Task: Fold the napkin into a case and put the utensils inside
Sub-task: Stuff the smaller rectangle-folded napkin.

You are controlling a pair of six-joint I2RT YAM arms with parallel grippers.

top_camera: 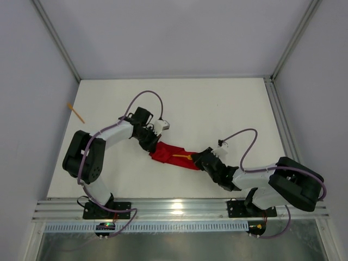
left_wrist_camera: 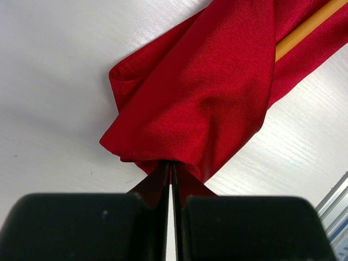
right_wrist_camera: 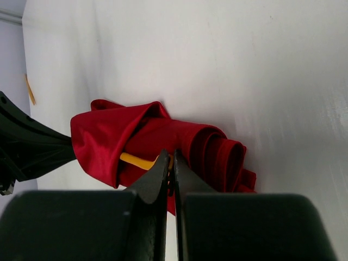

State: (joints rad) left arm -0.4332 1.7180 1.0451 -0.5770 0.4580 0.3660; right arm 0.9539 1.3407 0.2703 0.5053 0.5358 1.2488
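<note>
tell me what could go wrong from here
The left claw pinches one end of the loosely bunched napkin; a pull may unroll it instead of forming a case.
The right claw seems to grip the orange utensil, which is only partly covered; it may slide out.
A second utensil lies far off at the left edge of the table; fetching it means letting go.

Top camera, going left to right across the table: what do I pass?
Loose orange utensil → left hand → red napkin, its end pinched by that hand → second orange utensil tucked in it → right hand.
</note>
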